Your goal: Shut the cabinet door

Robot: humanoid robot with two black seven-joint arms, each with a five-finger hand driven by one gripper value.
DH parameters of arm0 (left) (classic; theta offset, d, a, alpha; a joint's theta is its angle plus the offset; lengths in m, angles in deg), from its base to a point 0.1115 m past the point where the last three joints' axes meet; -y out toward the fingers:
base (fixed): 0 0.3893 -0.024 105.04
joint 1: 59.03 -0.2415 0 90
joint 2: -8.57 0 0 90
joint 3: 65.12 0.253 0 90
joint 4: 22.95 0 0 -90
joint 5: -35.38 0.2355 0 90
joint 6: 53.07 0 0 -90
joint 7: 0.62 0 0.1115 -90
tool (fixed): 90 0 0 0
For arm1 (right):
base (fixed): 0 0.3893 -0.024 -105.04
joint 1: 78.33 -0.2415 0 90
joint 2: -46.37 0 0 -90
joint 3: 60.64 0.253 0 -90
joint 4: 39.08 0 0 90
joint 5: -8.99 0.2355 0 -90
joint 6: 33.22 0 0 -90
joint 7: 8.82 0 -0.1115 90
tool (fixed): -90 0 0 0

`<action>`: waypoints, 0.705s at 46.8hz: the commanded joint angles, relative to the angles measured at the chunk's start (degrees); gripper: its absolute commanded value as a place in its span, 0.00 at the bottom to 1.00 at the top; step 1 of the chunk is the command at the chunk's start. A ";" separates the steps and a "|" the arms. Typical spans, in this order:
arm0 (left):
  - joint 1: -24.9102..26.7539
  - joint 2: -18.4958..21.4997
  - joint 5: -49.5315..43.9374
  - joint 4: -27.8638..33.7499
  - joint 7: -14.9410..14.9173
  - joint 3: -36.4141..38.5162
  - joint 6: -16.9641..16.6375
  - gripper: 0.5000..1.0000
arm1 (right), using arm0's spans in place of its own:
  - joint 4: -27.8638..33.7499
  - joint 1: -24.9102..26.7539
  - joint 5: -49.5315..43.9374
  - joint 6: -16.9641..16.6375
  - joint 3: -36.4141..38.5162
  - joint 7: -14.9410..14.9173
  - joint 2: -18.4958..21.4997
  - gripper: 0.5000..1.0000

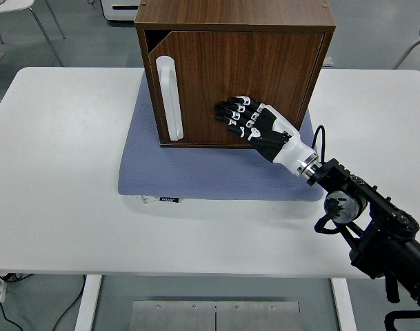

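Note:
A dark wooden cabinet [234, 17] stands on a blue-grey mat [196, 176] at the back middle of the white table [58, 172]. Its door [258, 83] carries a long white handle [168, 96] at the left and sits almost flush, with only a thin wedge of gap at the top left corner. My right hand [241, 117] lies flat against the lower middle of the door, fingers spread and holding nothing. The black right arm [368, 221] runs in from the lower right. The left arm does not show.
The mat reaches forward of the cabinet to about mid-table. Chair legs [47, 27] and a white appliance [120, 8] stand on the floor behind the table. A metal plate [213, 314] lies on the floor under the near edge.

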 commanded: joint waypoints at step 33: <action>0.00 0.00 0.00 0.03 -0.03 0.00 0.00 1.00 | -14.68 10.34 0.00 -4.18 0.82 0.01 -7.73 1.00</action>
